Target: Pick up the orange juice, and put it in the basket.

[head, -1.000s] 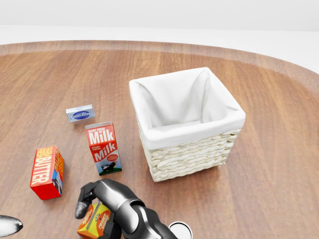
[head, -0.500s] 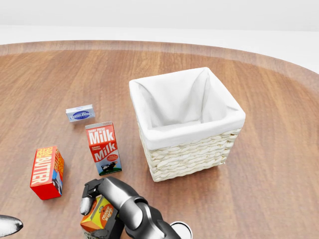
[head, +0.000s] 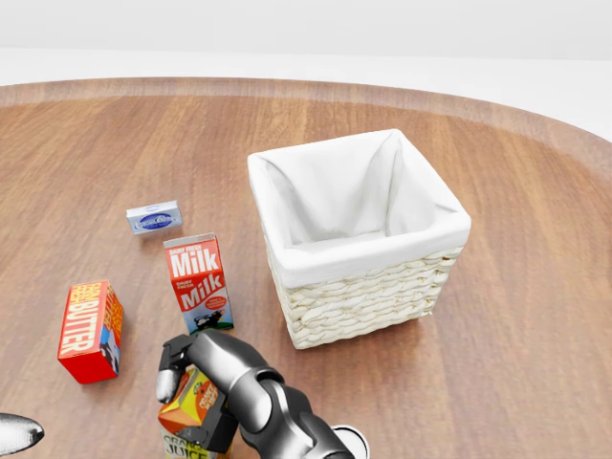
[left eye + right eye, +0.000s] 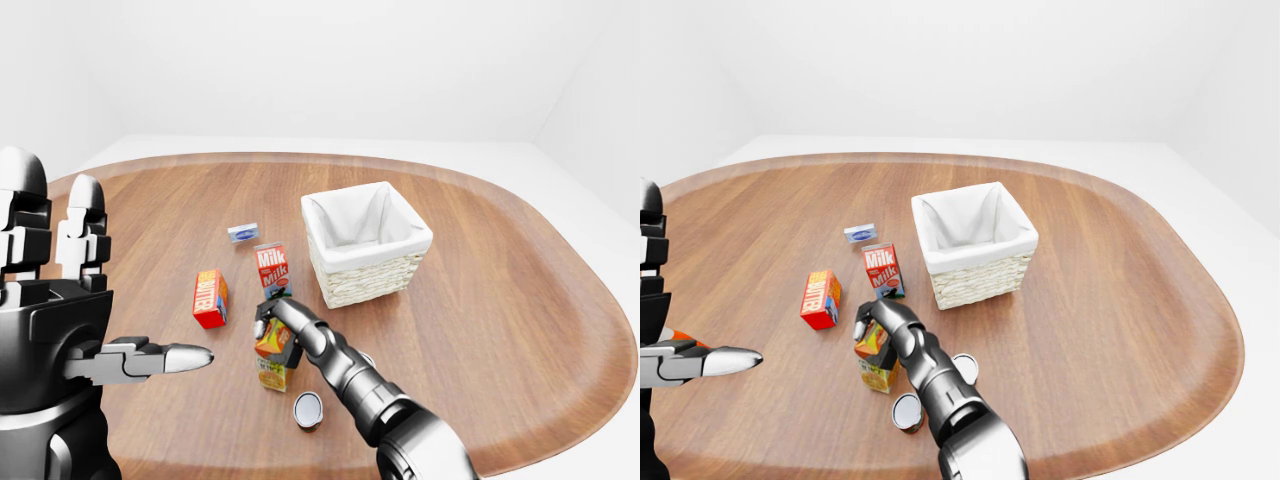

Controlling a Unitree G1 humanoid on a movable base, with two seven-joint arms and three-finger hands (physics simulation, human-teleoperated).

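Fingers (image 4: 175,357) of the left hand (image 4: 60,330) are held out straight and spread at the left edge of the left-eye view; nothing is held or touched by them, and the hand is raised well apart from the cartons. Further right, a red butter box (image 3: 90,330) lies on the wooden table (image 4: 500,300), and far of it a small blue packet (image 3: 154,218) is seen. A milk carton (image 3: 198,284) stands between the butter box and the basket (image 3: 359,239). Near of the milk carton, the orange juice (image 3: 192,416) is gripped by the right hand (image 3: 206,382): its dark fingers are curled tightly over the carton's top, with the carton tilted under them. Whether the carton's base touches the table cannot be told. The right arm is stretched from the lower edge of the head view up and leftward to the carton. Just right of the arm, a round can rests on the table. The white-lined wicker basket stands to the right, well apart from the juice.
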